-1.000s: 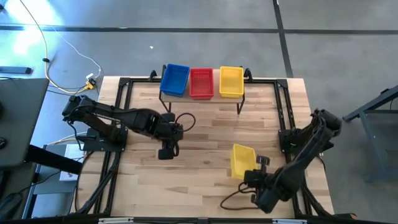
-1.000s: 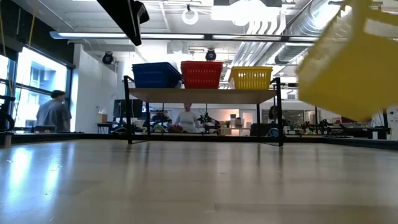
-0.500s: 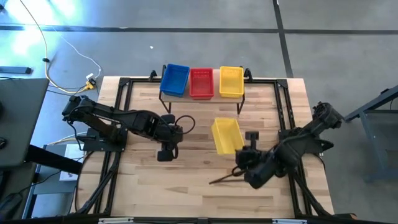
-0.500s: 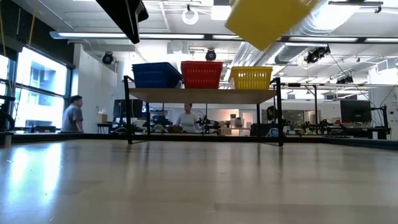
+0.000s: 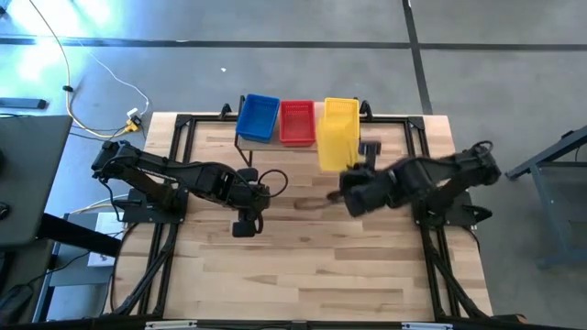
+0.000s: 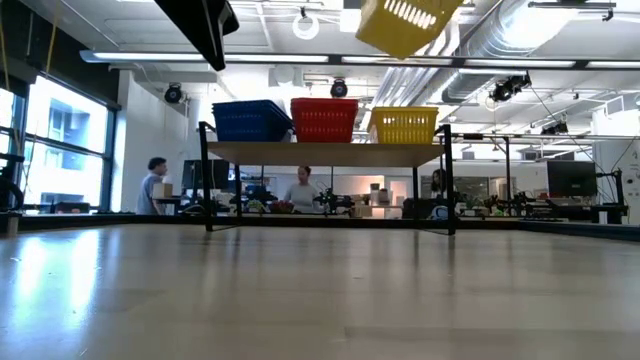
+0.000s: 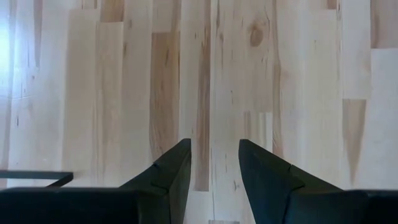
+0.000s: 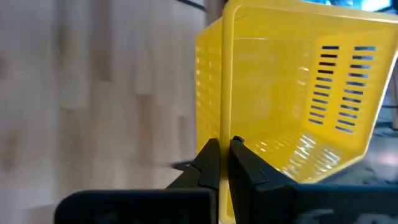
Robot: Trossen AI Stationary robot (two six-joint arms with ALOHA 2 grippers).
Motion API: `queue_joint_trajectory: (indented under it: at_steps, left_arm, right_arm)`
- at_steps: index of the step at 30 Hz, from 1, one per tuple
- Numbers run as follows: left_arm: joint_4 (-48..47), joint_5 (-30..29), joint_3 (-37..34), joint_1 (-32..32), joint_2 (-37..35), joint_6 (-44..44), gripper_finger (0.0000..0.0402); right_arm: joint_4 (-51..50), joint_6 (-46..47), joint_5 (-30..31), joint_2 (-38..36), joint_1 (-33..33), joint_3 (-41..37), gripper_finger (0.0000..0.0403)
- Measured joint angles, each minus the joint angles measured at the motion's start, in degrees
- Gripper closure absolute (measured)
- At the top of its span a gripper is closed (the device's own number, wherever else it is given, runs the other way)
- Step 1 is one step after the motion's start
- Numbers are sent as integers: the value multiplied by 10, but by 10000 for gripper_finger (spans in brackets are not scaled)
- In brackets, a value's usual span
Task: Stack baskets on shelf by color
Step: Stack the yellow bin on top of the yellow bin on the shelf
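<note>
Four baskets are showing. Three of them are sitting in a row on the shelf (image 5: pixel 298 137), which is standing at the far edge of the worktop (image 5: pixel 293 266). There is one blue basket (image 5: pixel 258 117) at the shelf's left end, one red basket (image 5: pixel 296 122) in the middle and one yellow shelf basket (image 5: pixel 343 108) at the right end. From the low view the blue and red ones are looking taller than a single basket, but I cannot tell how many are piled in each.

The fourth one, the carried yellow basket (image 5: pixel 336 139), is hanging in the air. The right claw (image 5: pixel 359 170) is squeezing its thin rim, with both fingers (image 8: pixel 210 163) pinched tight together on the edge. The basket is tipping, and it is floating just in front of the right end of the shelf and higher than the baskets sitting there. From above it is covering part of the yellow shelf basket.

The left claw (image 5: pixel 246 223) is waiting over the left half of the worktop, well apart from the shelf. Its two fingers (image 7: pixel 177 165) are standing apart and nothing is between them, only bare wood below.

Two people are showing in the room far behind the shelf.
</note>
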Motion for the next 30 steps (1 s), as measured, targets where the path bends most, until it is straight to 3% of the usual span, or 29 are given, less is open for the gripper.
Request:
queue_joint_trajectory:
  at_steps: [15,30]
  left_arm:
    - [0,-5,0,0,0,0,275]
    - [0,-5,0,0,0,20,275]
  right_arm:
    - [0,-125,-23,0,-232,3,403]
    - [49,-184,-130,5,-326,3,403]
